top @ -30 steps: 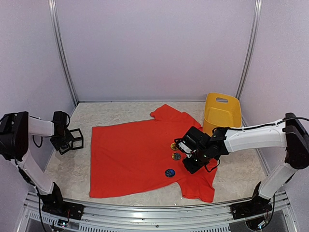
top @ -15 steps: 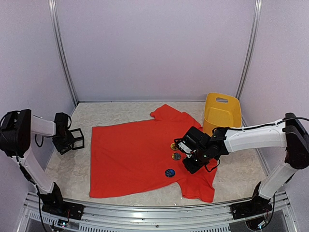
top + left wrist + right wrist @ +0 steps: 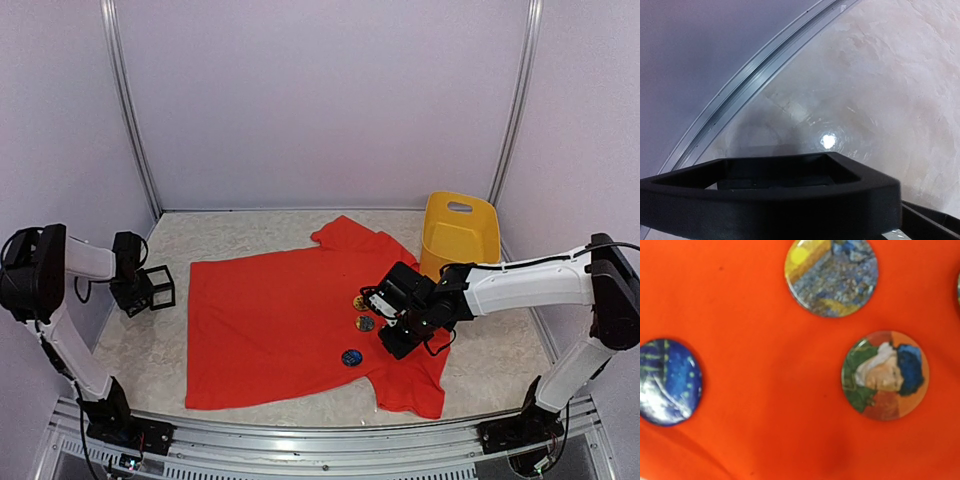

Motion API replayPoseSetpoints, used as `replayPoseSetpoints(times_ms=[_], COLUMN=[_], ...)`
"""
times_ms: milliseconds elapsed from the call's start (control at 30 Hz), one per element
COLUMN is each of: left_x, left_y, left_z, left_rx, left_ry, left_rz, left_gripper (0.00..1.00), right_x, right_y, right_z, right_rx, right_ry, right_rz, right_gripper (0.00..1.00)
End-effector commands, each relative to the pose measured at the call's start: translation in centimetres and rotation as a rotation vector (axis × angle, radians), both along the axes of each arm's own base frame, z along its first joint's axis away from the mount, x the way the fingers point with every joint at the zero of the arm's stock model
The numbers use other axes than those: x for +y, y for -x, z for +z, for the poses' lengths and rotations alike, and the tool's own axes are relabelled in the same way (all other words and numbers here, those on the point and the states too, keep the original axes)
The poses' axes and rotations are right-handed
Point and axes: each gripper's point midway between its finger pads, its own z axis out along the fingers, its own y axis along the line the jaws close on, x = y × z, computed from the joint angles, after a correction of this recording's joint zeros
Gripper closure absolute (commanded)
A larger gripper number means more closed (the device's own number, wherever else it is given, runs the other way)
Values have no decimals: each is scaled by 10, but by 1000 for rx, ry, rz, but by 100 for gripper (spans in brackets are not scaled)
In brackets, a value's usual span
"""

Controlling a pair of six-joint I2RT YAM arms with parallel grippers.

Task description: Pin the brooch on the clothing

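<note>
The red T-shirt (image 3: 280, 320) lies spread flat on the table. Three round picture brooches lie on its right part: a yellowish one (image 3: 359, 302), a dark one (image 3: 365, 323) and a blue one (image 3: 351, 357). My right gripper (image 3: 384, 320) hovers low just right of them. Its fingers do not show in the right wrist view, which looks straight down on the shirt (image 3: 765, 390), a blue-and-yellow brooch (image 3: 831, 275), a portrait brooch (image 3: 885, 375) and a dark blue brooch (image 3: 667, 381). My left gripper (image 3: 160, 287) is open and empty over bare table, left of the shirt.
A yellow plastic basket (image 3: 460, 235) stands at the back right, just beyond the shirt's sleeve. Metal frame rails (image 3: 755, 75) and white walls close in the table. The left wrist view shows one black finger (image 3: 790, 200) over the marbled tabletop (image 3: 880, 90).
The left arm has shifted slightly, with its gripper staying left of the shirt. The right arm and the brooches have not moved.
</note>
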Motion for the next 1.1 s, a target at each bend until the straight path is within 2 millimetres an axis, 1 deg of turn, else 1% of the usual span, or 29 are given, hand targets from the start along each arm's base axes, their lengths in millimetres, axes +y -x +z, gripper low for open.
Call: replayPoseSetpoints(times_ms=[0, 67, 167, 367, 433, 467, 667, 833, 1000, 1067], left_x=[-5, -6, -6, -5, -6, -7, -11, -17, -24, -29], left_y=[2, 3, 4, 3, 2, 1, 2, 0, 0, 0], left_z=[-6, -5, -2, 3, 5, 7, 16, 31, 38, 44], left_rx=[11, 5, -10, -27, -32, -37, -67, -114, -134, -147], left_ry=[36, 36, 36, 28, 32, 36, 44, 52, 56, 54], left_rz=[-20, -22, -23, -25, -28, -32, -41, -54, -71, -79], left_gripper=[55, 59, 60, 72, 78, 79, 79, 79, 79, 79], right_x=[-1, -1, -1, 3, 2, 2, 3, 5, 8, 10], right_y=[-4, -3, -2, -2, -1, -2, -2, -2, -4, -5], right_z=[-1, -2, -3, -3, -4, -4, -4, -5, 0, 3], right_rx=[-5, 2, 8, 13, 15, 15, 19, 21, 13, 7], right_ry=[-2, -1, -2, -7, -2, 0, -2, -2, -12, -21], right_rz=[-2, 1, 4, 16, 17, 15, 18, 24, 28, 29], right_gripper=[88, 88, 87, 87, 87, 87, 87, 87, 87, 87])
